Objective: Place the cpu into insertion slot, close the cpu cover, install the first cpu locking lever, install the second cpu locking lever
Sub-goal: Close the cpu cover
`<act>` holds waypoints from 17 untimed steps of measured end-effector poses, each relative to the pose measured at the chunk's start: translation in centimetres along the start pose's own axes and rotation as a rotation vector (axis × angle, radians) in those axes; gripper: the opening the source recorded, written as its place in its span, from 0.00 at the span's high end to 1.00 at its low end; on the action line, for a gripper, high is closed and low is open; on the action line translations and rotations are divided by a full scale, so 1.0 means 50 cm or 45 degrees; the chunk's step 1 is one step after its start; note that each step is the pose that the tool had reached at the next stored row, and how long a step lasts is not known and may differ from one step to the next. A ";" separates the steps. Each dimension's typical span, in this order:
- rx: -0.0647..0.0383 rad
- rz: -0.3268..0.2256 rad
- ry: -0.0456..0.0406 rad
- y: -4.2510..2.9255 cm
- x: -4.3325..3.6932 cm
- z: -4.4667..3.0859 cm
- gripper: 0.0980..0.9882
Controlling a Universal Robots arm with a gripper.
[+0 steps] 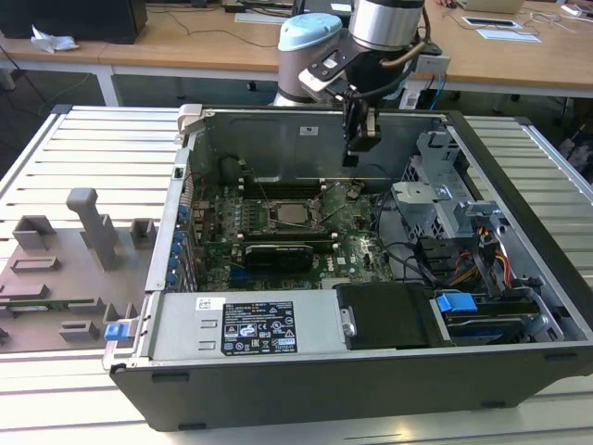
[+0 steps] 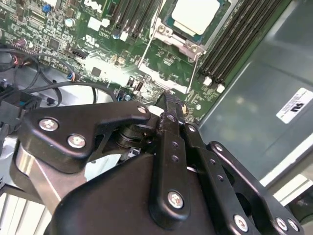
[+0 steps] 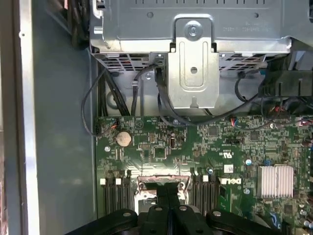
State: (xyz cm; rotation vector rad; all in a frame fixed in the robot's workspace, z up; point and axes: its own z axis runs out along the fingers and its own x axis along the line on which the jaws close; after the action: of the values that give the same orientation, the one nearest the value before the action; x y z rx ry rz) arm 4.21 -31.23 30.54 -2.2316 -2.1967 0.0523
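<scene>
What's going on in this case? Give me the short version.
A robot arm is working inside an open computer case. Its pincer is shut, with nothing visible in it, and hangs above the motherboard near the slot. The cpu already lies in the slot. Whether the levers are latched cannot be told.
</scene>
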 end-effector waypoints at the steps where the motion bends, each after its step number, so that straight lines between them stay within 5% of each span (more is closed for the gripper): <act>1: 0.002 0.000 0.000 0.005 0.000 0.007 0.99; 11: 0.016 0.000 0.000 0.037 0.002 0.063 0.99; 17: 0.019 0.000 0.000 0.042 0.003 0.099 0.99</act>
State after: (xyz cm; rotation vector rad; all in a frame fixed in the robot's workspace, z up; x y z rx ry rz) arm 6.15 -31.22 25.53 -2.2237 -2.1891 0.0689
